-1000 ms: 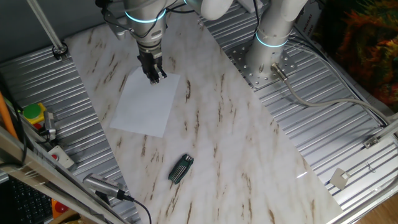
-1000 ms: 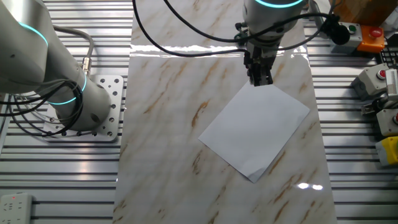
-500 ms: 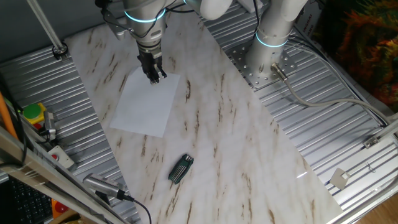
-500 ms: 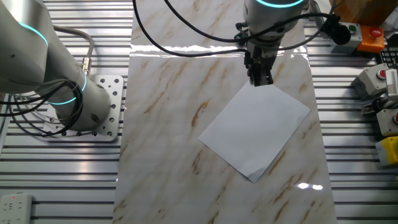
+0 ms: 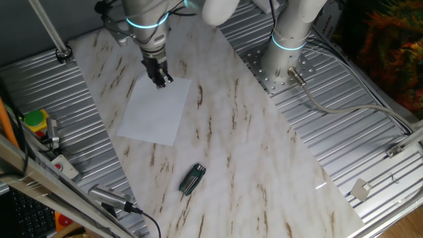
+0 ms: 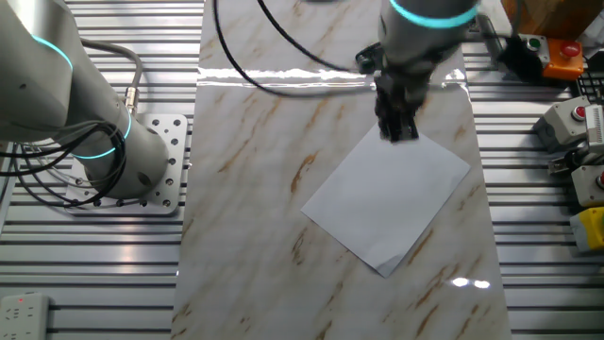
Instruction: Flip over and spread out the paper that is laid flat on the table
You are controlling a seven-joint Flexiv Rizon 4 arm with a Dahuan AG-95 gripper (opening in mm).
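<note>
The white paper [image 5: 156, 108] lies flat on the marble table [image 5: 244, 152]; in the other fixed view the paper [image 6: 387, 200] lies slantwise, with a small crease near its near corner. My gripper [image 5: 160, 81] points down at the paper's far corner, fingertips close together, well above the paper. In the other fixed view the gripper [image 6: 400, 134] stands over the paper's top corner, slightly blurred. The fingers do not pinch the paper.
A small black ribbed object [image 5: 192, 179] lies on the table nearer the camera than the paper. The arm's base [image 5: 284, 59] stands on ribbed metal to the right. Control boxes with buttons [image 6: 580, 123] and a yellow-green device [image 5: 34, 122] sit off the board.
The arm's wrist has shifted a little; the gripper has moved slightly above the paper's far corner. The paper has not visibly moved.
</note>
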